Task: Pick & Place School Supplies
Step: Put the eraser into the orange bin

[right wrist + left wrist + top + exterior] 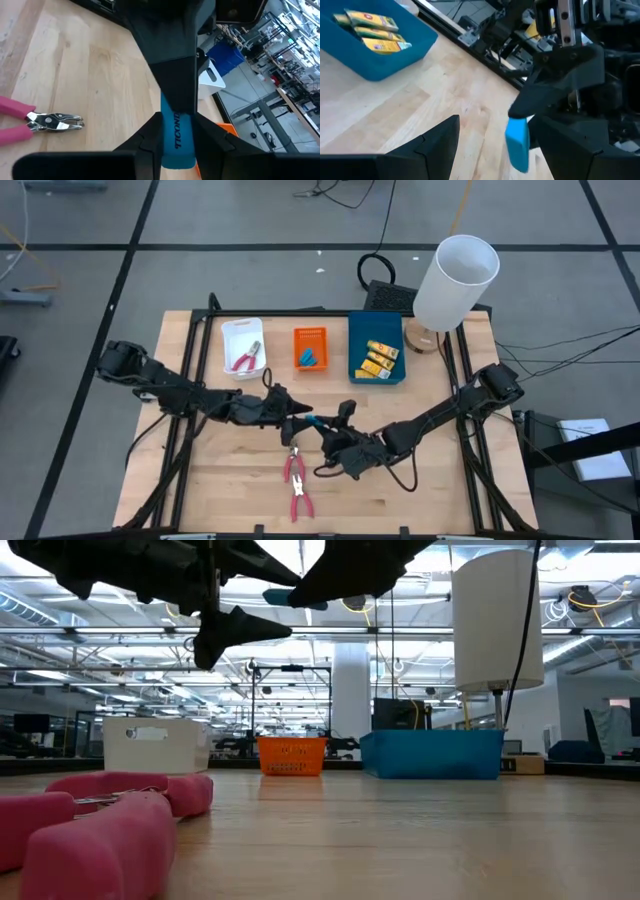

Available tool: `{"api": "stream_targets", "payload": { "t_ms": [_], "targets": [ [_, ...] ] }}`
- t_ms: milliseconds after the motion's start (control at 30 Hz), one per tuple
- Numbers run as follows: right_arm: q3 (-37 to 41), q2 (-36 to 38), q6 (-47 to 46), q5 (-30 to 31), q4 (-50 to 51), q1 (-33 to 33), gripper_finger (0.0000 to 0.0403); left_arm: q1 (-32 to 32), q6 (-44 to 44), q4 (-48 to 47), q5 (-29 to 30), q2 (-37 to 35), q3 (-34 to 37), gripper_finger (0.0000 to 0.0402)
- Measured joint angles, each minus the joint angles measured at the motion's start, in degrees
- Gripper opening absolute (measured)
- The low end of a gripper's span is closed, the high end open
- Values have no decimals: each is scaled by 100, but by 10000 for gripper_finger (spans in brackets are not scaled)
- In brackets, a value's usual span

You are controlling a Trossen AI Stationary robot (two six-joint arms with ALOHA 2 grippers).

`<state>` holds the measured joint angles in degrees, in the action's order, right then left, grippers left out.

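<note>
Right hand (322, 423) grips a small light-blue rubber eraser (315, 421) above mid-bench; left hand (296, 420) gapes around it. Upper centre: white plastic tray (243, 333) holds pink-handled pliers (246, 358), orange basket (310, 336) blue pieces (312, 358), blue bin (362, 330) yellow packets (379, 359).

Overhead, table-level (facing trays), two close wrist views.
</note>
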<state>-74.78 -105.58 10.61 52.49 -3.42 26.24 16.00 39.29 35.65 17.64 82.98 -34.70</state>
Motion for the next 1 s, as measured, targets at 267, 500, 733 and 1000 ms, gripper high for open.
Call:
{"api": "stream_targets", "payload": {
  "t_ms": [267,500,733,1000],
  "targets": [
    [0,2,20,-2,18,-7,72,3,-153,202,-540,0,0,186],
    [-2,11,40,-10,20,-31,72,-1,-172,176,-541,0,2,62],
    [-2,11,144,-1,59,-33,88,-1,-555,178,-545,-4,2,34],
    [-4,128,-731,-40,444,135,172,-2,-1138,36,-604,-375,0,34]
  ]
}}
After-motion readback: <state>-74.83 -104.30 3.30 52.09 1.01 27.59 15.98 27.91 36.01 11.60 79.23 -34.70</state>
